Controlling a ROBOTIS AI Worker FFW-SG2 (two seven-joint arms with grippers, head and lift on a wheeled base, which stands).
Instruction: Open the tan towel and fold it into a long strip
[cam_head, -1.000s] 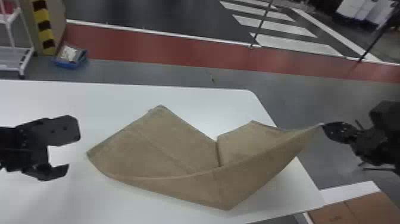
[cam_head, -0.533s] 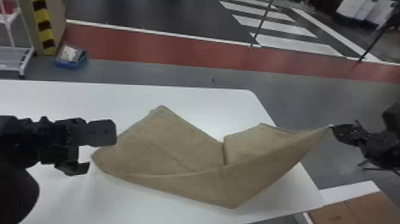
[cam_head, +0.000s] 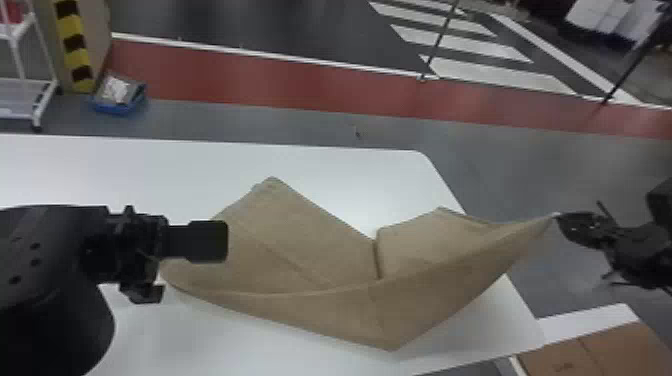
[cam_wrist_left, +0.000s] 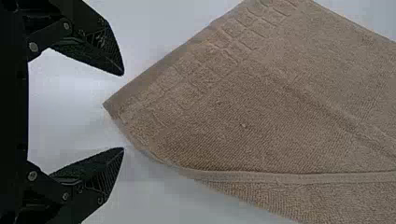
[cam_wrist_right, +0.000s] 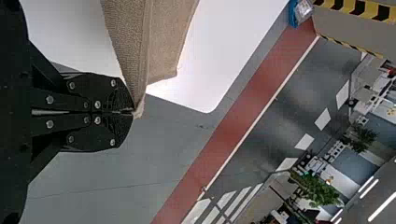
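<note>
The tan, ribbed-edged towel (cam_head: 310, 250) lies creased and askew on the table (cam_head: 340, 175), its three o'clock corner pinched and raised.

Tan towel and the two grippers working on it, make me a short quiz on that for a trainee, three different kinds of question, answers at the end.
1. True or false: the right gripper is closed on a corner of the tan towel.

2. Multiple choice: how do the fingers of the left gripper stand?
A) Shut on the tan towel
B) Apart, with nothing gripped
C) Pressed together, empty

3. Fill in the missing colour: part of the tan towel rests on a ____ table.

Key: 1. True. 2. B. 3. White.
</note>
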